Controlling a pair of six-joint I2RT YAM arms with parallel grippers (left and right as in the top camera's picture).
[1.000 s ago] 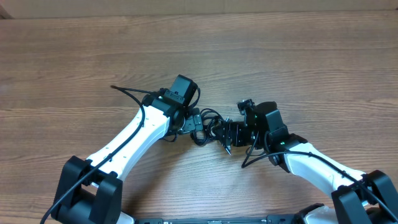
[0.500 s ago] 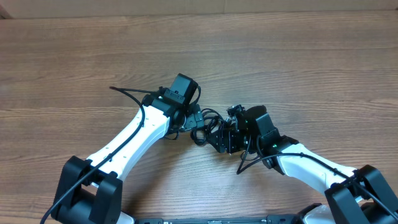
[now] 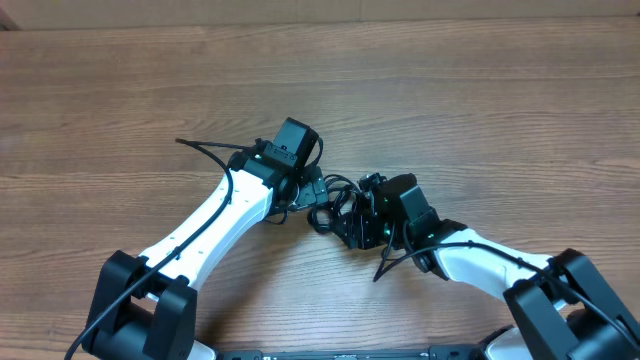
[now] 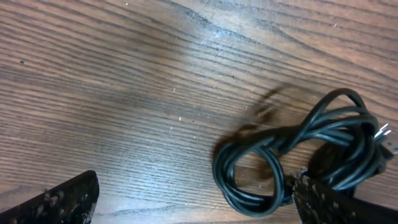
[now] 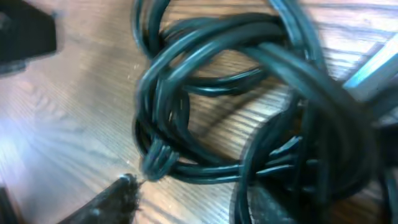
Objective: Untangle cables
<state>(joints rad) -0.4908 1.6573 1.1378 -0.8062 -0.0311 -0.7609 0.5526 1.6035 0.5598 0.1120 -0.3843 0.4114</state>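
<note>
Here, glossy black cables (image 4: 277, 135) knot in loops on grained table (image 4: 124, 74).

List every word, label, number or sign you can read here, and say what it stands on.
No text can be read.
Faint pale marks on the small black box at the left arm's wrist: too small to read.
The bunched thin black cables and the wood-grain table: no lettering visible.

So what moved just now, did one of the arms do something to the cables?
The right gripper slid left, right up onto the cables. Its own view is blurry, so I can't tell if it has grabbed them yet. The left gripper stayed put beside the bundle, wide open, and the cables kept the same knot.
</note>
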